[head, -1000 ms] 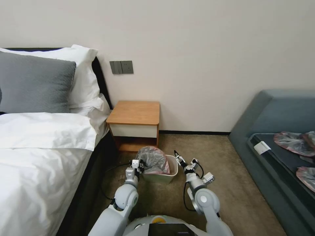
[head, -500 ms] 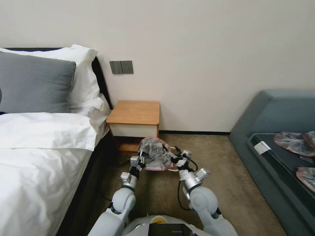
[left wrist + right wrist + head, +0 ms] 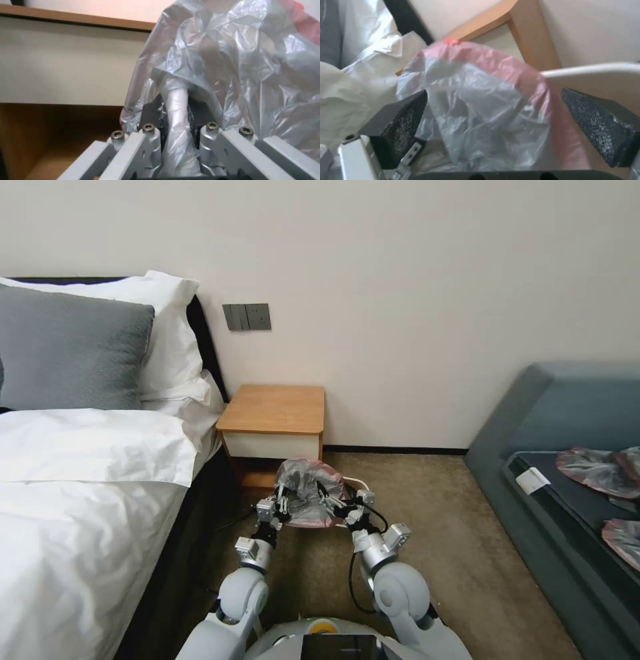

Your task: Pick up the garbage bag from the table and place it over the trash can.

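The garbage bag (image 3: 310,501) is seen bunched over the trash can (image 3: 359,486) on the carpet, just in front of the table (image 3: 275,409), whose wooden top carries nothing. Only a thin strip of the can's pale rim is seen past the film on the right side.

The left gripper (image 3: 283,505) is placed at the bag's left edge. In the left wrist view its jaws are shown drawn close together, with a twisted fold of the silvery film (image 3: 178,117) pinched between them; the rest of the bag is seen ballooning above the fingers, with the table's white drawer front (image 3: 66,67) behind.

The right gripper (image 3: 339,508) is pushed up against the bag's right side. In the right wrist view its two dark textured pads (image 3: 403,122) are held wide apart, and the pink-edged film (image 3: 486,110) is seen lying in the gap between them, not clamped. The can's rim (image 3: 590,70) is seen just beside one pad.

More flat bags (image 3: 597,471) are noted on the teal sofa (image 3: 560,407), well apart from the work. The bed (image 3: 80,500) is seen at the left.
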Available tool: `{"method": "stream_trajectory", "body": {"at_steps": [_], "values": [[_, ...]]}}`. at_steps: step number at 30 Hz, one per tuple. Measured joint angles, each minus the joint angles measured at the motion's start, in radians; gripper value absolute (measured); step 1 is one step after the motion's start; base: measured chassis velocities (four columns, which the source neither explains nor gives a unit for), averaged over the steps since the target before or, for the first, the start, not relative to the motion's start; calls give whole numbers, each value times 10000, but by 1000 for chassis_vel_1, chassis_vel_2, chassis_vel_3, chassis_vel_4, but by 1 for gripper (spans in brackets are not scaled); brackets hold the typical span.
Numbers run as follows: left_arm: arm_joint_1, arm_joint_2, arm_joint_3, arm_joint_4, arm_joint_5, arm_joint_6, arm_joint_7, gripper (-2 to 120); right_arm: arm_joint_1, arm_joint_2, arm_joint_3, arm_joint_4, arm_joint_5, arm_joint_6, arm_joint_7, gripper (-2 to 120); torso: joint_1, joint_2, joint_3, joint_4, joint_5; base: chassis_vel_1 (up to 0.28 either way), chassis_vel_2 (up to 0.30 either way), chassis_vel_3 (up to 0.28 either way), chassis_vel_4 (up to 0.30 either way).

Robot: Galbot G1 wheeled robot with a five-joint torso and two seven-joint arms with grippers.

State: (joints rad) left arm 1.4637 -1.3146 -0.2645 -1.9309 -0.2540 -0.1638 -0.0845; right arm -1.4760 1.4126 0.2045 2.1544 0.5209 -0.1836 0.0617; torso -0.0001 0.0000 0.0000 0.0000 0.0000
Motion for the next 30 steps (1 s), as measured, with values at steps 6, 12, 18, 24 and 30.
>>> {"method": "stream_trajectory", "body": {"at_steps": [6,12,18,24,30], "values": [[170,20,-125,-173,23,-8,46,9,100,2,-12,-90,42,-48,121,100,0,0,0,0,0,0,0,0,0],[280,41,-171,-308,52,-23,81,9,365,-23,-47,-282,343,-178,117,100,0,0,0,0,0,0,0,0,0],[368,50,-234,-413,91,-29,94,9,490,-39,-45,-383,503,-209,118,81,0,-1,0,0,0,0,0,0,0],[446,34,-311,-529,104,3,94,9,540,-53,-43,-425,630,-209,108,59,0,0,0,0,0,0,0,0,0],[514,31,-383,-585,9,159,69,9,603,-50,-80,-498,614,-110,2,41,0,0,0,0,0,0,0,0,0]]}}
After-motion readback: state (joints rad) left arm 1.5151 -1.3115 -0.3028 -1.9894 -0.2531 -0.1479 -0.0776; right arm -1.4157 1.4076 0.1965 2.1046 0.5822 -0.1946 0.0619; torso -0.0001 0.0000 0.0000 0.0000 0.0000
